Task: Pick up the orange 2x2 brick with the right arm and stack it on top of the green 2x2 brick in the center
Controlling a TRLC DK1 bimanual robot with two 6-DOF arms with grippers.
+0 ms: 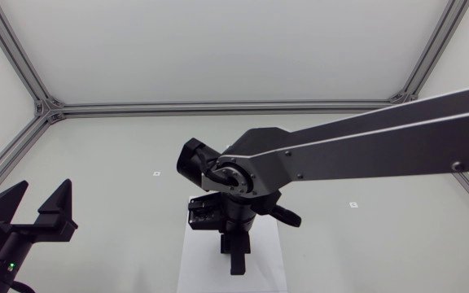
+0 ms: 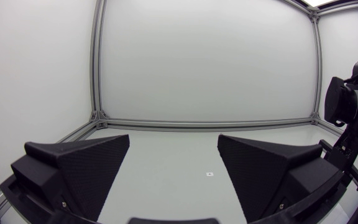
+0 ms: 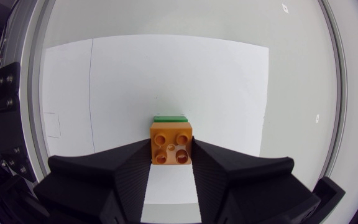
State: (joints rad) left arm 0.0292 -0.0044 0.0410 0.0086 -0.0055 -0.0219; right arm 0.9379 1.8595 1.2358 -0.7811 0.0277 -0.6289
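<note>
**1. Risks (largest item first)**

a) Our right arm (image 1: 365,142) spans the table (image 1: 96,163) from the side edge to the centre. In the head view it hides both bricks, so alignment can be checked from the right wrist view only. A bad descent would go unseen from above.

b) The white sheet (image 3: 166,68) lies under the work area. Judgement: if it is not fixed, side force during the press could slide it, and the target w/ it.

c) Our left claw (image 2: 173,143) sits released, fingers wide, nothing between them, well apart from the centre. We expect no collision.

d) Our right claw (image 3: 171,149) is clenched on the orange brick (image 3: 171,138), one finger on each side face. Only a thin strip of the green brick (image 3: 169,118) shows past the orange brick's far edge. We cannot tell whether the orange brick is seated on it, touching it or apart above it. Judgement: if that offset is real and not just viewing angle, the studs may miss, the orange brick may tilt, or the press may shove the green brick aside. Letting go too early could leave the stack loose.

**2. Pos. of thing vs. claw**

- Orange brick: between the right claw's fingertips, studs toward the camera, approx. level.
- Green brick: directly under/beyond it, on the white sheet.
</note>
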